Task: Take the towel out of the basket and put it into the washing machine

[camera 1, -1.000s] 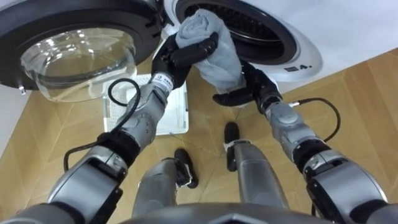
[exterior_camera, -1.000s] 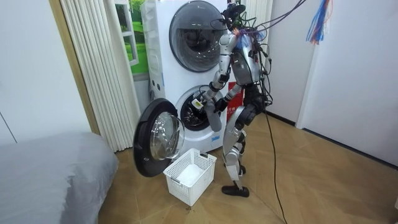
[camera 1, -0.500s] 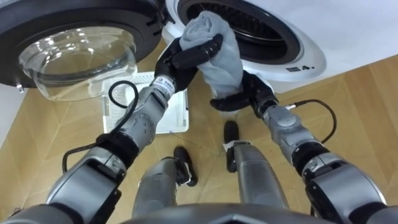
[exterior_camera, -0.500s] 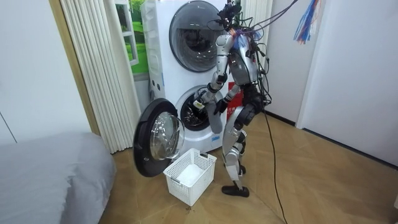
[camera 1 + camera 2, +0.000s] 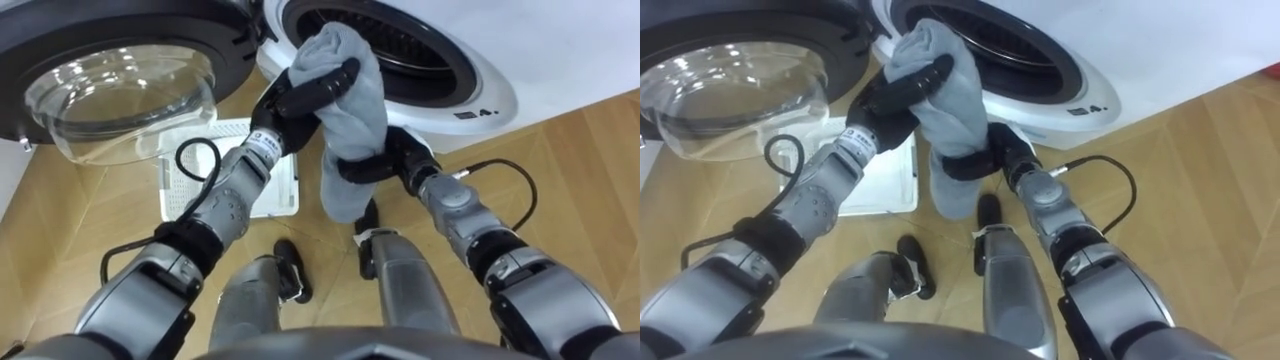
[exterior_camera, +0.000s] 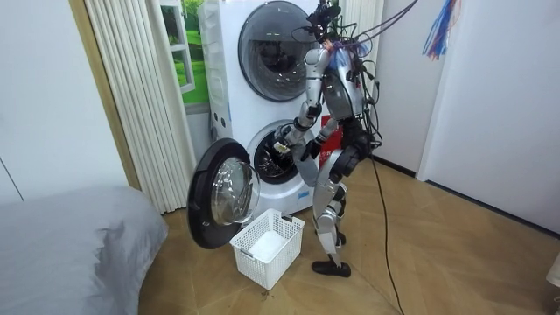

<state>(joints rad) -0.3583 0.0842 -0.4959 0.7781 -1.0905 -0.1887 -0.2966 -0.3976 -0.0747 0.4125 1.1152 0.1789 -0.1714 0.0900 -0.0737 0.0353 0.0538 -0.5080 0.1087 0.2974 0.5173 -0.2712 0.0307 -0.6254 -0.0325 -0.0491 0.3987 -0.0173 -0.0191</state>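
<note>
**Grey towel held up at the drum opening**

The towel [image 5: 352, 100] is gripped right in front of the washing machine [image 5: 485, 75] (not inside yet). Left hand [image 5: 300, 98] fingers are curled round its bunched top. Right hand [image 5: 388, 160] fingers are wrapped round its middle, with the tail left hanging. A white basket [image 5: 180, 190] is seen on the floor [image 5: 580, 150] below the open door [image 5: 120, 90].

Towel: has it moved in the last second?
Yes: the towel hangs lower below the washing machine opening, its end now past the right hand.
</note>
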